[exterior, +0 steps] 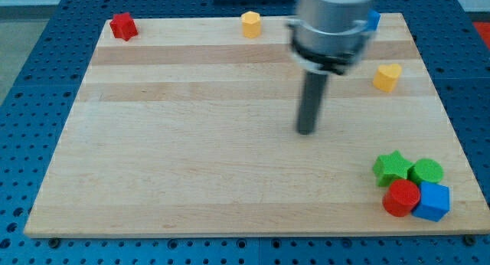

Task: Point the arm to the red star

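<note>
My tip point(306, 131) rests on the wooden board point(191, 158), well apart from the red star point(122, 26) at the view's top left. The yellow heart point(387, 77) lies to its upper right.

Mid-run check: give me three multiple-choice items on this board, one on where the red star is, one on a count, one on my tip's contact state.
1. The red star sits at the view's: A top left, B bottom right, C centre.
2. Yellow blocks on the board: A one, B two, C three.
3. My tip is: A touching the red star, B touching no block, C pressing the green star.

Key: 1 A, it lies by the top-left corner. 2 B, a yellow block at the top edge and a yellow heart at the right. 3 B, bare wood surrounds it.
</note>
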{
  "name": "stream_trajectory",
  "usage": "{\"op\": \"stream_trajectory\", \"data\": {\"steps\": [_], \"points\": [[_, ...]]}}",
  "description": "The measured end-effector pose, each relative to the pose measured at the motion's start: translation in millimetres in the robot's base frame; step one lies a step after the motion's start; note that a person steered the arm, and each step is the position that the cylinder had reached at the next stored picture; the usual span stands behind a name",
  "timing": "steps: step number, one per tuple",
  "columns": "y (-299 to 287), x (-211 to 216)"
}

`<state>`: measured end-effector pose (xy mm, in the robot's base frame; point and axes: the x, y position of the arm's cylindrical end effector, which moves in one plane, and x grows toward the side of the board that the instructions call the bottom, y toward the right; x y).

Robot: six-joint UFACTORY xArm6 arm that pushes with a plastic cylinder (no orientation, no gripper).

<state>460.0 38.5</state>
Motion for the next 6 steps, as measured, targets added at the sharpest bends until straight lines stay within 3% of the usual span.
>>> {"op": "stream_trajectory", "data": {"steps": [1,2,3,4,6], "points": [[-132.3,-22.0],[-257.0,-66.1],[-342.1,-129.9],[-343.3,-134.3],[-342.7,-267.5]]}}
